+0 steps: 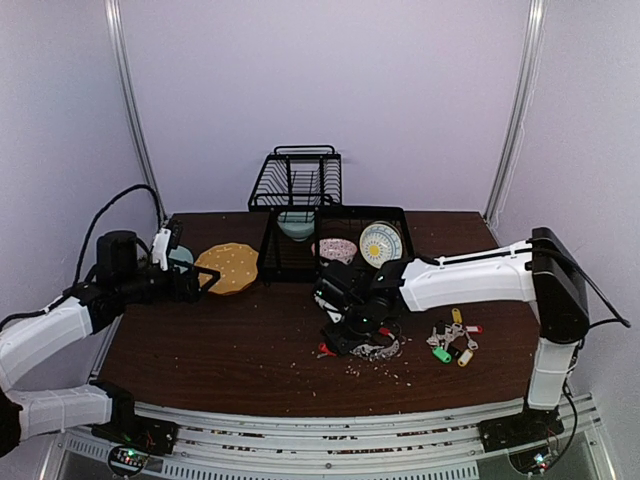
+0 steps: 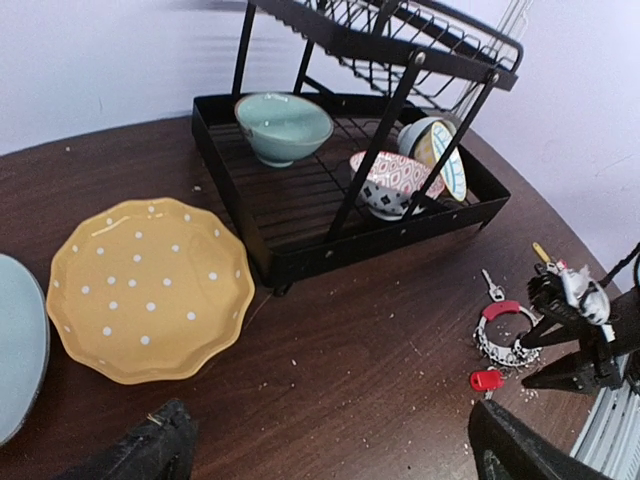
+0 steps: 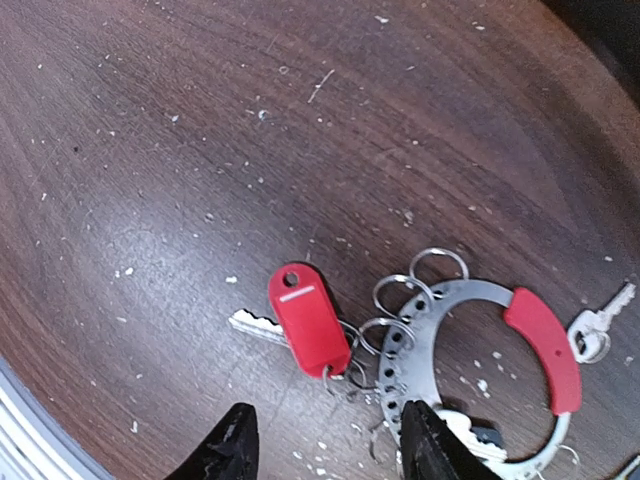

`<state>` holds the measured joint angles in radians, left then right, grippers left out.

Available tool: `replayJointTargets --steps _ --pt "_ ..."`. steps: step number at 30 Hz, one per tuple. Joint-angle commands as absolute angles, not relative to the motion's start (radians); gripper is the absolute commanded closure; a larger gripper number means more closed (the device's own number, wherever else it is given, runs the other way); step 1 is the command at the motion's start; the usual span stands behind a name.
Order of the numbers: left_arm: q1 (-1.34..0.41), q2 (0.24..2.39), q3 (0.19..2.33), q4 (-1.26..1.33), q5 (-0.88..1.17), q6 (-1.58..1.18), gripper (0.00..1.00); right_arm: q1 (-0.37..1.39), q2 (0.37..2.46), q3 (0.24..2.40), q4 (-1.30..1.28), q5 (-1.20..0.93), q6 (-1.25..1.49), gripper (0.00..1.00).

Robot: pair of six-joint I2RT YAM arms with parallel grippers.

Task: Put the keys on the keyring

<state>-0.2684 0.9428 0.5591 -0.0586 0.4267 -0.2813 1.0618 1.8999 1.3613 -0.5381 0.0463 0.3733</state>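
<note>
Keyring (image 3: 400,352): flat on the desk (image 3: 150,150) toward the front, directly beneath the right fingers; broad perforated metal band, one arc sleeved in red plastic, thin wire loops threaded through the holes.
Keys (image 3: 250,323): one toothed silver key lying out from the ring beside a glossy red tag (image 3: 308,318); more silver pieces bunched at the ring's lower arc.
Right gripper (image 3: 328,435): fingers spread, gripping nothing; one tip over the metal band, the other over bare wood.
Left gripper (image 2: 328,425): fingers wide apart, holding nothing, well off to the left near the yellow plate (image 2: 150,288).
Close by: lone tiny key (image 3: 598,328) just beside the red sleeve; bunch with green and yellow tags (image 1: 452,340) near on the right, not touching.
Behind: black wire dish rack (image 2: 390,237) with a teal bowl (image 2: 284,127), a patterned bowl (image 2: 397,183) and a tilted plate (image 2: 445,150).
Surface: dark wood grain, scattered with pale crumbs.
</note>
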Motion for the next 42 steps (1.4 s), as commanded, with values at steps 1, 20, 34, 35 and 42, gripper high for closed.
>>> replayJointTargets --steps 1,20,34,35,42 --pt "-0.267 0.875 0.539 0.042 0.399 -0.263 0.02 1.054 1.970 1.379 -0.494 -0.021 0.365 0.51" --pt "-0.266 0.889 0.548 0.013 0.387 -0.255 0.02 1.194 1.936 1.211 -0.534 -0.366 0.303 0.59" --pt "-0.267 0.895 0.547 0.013 0.382 -0.255 0.02 0.996 1.675 1.121 -0.560 0.106 0.578 0.60" --pt "-0.266 0.896 0.547 0.013 0.382 -0.256 0.02 0.986 1.670 1.111 -0.554 0.122 0.588 0.60" --pt "-0.266 0.909 0.551 0.014 0.390 -0.256 0.02 0.957 1.648 1.056 -0.528 0.127 0.601 0.60"
